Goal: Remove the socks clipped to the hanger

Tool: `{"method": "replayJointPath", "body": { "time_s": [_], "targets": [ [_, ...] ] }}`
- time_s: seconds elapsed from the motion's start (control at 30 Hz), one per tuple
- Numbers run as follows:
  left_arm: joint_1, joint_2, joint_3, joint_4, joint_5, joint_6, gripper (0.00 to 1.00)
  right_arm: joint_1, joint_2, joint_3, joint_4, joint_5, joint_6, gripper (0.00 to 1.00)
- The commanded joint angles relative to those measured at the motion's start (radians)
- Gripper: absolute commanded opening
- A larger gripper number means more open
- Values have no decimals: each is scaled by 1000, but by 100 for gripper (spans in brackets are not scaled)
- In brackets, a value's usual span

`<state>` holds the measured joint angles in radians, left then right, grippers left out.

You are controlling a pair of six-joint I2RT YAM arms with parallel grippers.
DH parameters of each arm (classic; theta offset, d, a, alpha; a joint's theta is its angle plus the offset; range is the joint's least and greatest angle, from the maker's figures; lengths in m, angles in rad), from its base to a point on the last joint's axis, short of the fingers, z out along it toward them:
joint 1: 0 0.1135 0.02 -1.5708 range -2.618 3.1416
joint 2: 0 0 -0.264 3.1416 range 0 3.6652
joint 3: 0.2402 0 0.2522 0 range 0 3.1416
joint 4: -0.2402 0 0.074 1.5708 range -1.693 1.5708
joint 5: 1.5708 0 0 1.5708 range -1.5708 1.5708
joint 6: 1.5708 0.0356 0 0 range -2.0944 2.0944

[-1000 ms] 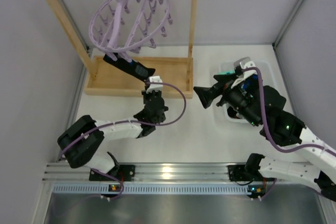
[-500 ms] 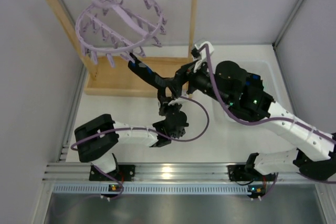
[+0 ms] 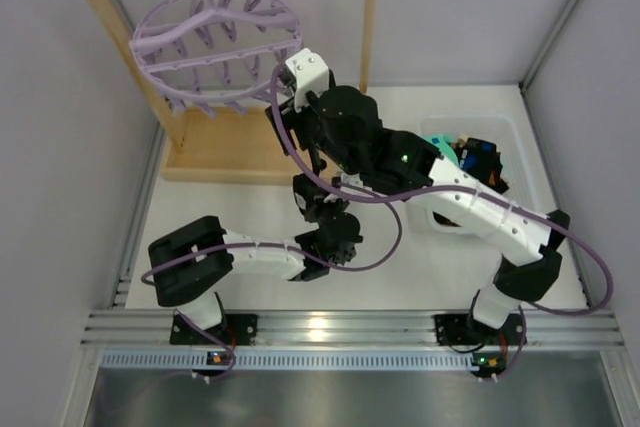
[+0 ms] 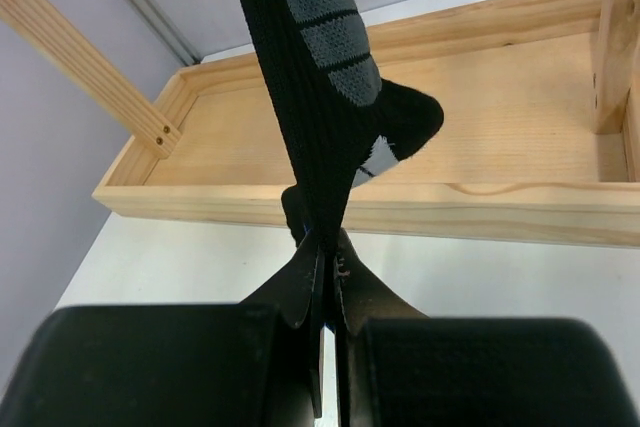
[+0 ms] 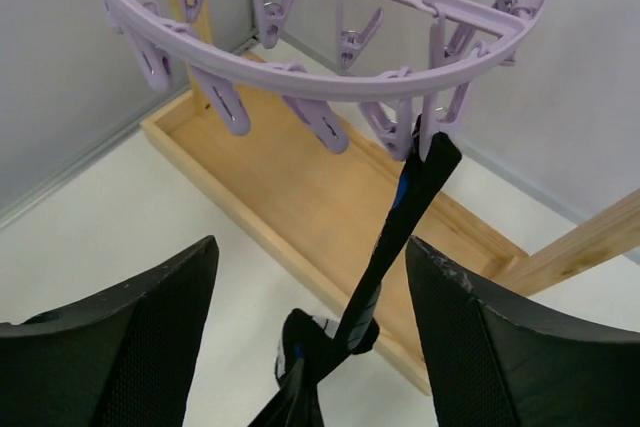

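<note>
The lavender ring hanger (image 3: 215, 52) hangs on the wooden rack's rail. In the right wrist view its ring (image 5: 300, 72) fills the top. One black sock with grey patches (image 5: 415, 207) is clipped to a peg (image 5: 437, 132) and stretches taut down to my left gripper (image 5: 300, 392). The left gripper (image 4: 325, 247) is shut on that sock's (image 4: 320, 67) lower end. In the top view the left gripper (image 3: 308, 192) sits in front of the rack's base. My right gripper (image 5: 310, 242) is open, its jaws either side of the sock without touching it. In the top view my right gripper (image 3: 290, 127) covers most of the sock.
The wooden rack has an upright post (image 3: 368, 37) and a tray base (image 4: 500, 117) right behind the sock. A white bin (image 3: 500, 137) at the right holds several socks, one teal (image 3: 435, 142). Grey walls close in the left, back and right.
My right arm has swung from the bin leftward to the hanger. My left gripper has moved right with the sock, and the hanger has swung and tilted.
</note>
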<state>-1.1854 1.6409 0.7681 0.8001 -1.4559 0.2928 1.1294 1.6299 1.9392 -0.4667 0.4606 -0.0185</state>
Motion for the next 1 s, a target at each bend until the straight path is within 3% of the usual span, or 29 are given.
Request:
{"method": "replayJointPath", "body": {
  "time_s": [0.0, 0.23, 0.97],
  "targets": [
    [-5, 25, 42, 44, 2, 14, 0, -42, 37, 116, -50, 37, -46, 71],
    [-10, 36, 60, 42, 15, 17, 0, -120, 146, 237, -118, -25, -61, 66],
    [-39, 71, 68, 44, 6, 22, 0, -99, 343, 397, -112, -5, -113, 60]
  ]
}}
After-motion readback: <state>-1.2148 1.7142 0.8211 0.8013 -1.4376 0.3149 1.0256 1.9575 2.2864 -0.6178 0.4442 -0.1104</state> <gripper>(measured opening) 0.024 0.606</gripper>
